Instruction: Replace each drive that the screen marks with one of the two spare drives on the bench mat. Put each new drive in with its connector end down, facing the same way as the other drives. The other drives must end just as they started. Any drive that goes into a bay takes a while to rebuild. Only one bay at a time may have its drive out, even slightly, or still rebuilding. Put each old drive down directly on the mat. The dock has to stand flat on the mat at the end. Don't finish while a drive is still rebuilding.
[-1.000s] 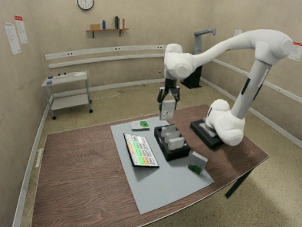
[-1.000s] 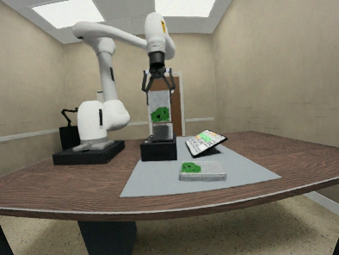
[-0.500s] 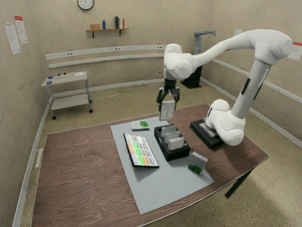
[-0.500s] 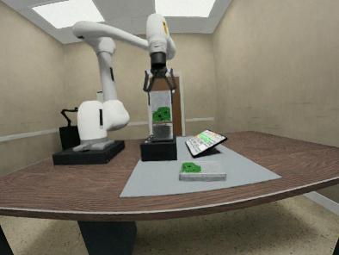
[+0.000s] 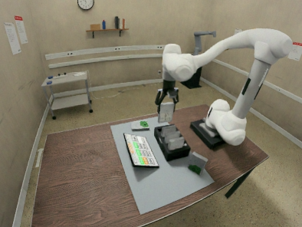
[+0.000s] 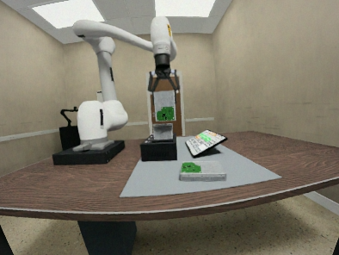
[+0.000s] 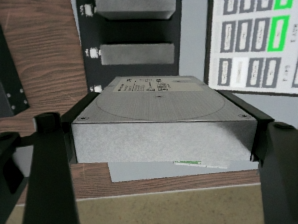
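Pincer (image 5: 167, 105) (image 6: 163, 96) (image 7: 158, 105) has a drive (image 5: 165, 112) (image 6: 164, 106) (image 7: 162, 142) clamped upright, up above the dock (image 5: 177, 153) (image 6: 159, 151) (image 7: 132, 72). My worry: come down slightly tilted or off-line and it'd clip a neighbour or shove the dock.

Held drive (image 5: 165, 111) (image 6: 164, 101) (image 7: 162, 141) nearer the screen (image 5: 141, 150) (image 6: 206, 142) (image 7: 254, 46)
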`<state>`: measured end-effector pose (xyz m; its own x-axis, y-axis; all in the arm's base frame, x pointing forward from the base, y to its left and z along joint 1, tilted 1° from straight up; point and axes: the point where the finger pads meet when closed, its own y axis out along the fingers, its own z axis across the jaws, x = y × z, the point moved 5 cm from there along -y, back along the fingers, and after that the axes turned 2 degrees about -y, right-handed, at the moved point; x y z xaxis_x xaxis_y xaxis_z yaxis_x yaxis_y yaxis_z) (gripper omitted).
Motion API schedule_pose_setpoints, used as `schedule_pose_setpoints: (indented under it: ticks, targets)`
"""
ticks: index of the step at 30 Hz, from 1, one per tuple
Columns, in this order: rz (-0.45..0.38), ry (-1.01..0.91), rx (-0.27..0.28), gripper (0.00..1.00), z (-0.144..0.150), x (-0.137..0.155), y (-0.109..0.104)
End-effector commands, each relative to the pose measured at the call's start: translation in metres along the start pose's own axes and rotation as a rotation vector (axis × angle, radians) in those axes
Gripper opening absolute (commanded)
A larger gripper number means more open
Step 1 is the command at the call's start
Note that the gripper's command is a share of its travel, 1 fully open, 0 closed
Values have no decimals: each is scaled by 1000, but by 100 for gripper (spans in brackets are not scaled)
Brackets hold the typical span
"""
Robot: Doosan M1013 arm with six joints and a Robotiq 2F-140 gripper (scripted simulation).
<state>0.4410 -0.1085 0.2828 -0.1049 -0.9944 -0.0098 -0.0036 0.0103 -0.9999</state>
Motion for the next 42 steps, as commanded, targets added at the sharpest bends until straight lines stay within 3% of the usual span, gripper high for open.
schedule_pose_setpoints:
  ticks: [1,23,38,42]
  targets:
    - [0,0,1,10,10,-12,-1]
    - [0,0,1,10,57,-89,-5]
    - [0,0,1,10,89,-178,-5]
    - [0,0,1,10,92,-190,-4]
